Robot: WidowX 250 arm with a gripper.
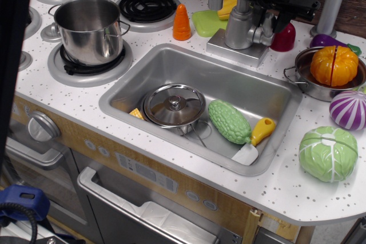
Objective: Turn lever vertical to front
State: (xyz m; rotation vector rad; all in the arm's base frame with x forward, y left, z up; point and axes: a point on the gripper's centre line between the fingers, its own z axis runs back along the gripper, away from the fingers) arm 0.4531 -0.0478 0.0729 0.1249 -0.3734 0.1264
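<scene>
At the counter's back edge, behind the sink (274,119), the black gripper (269,20) sat over the faucet body (240,27), its fingers straddling the lever (267,26) on the faucet's right side; whether they clamped it could not be told.

Hidden and cut-off parts around the sink (274,92)

Behind the sink, the black pincer (273,18) covered most of the lever (266,26), so its angle and the pincer's grip could not be read. The dark red object (284,38) beside the faucet body (240,27) was half hidden. In the sink, the pot lid (174,105) concealed most of a yellow piece (136,114). Right of the sink, the purple onion (349,110) ran past the frame edge. A dark blurred strip (11,50) masked the far left.
</scene>
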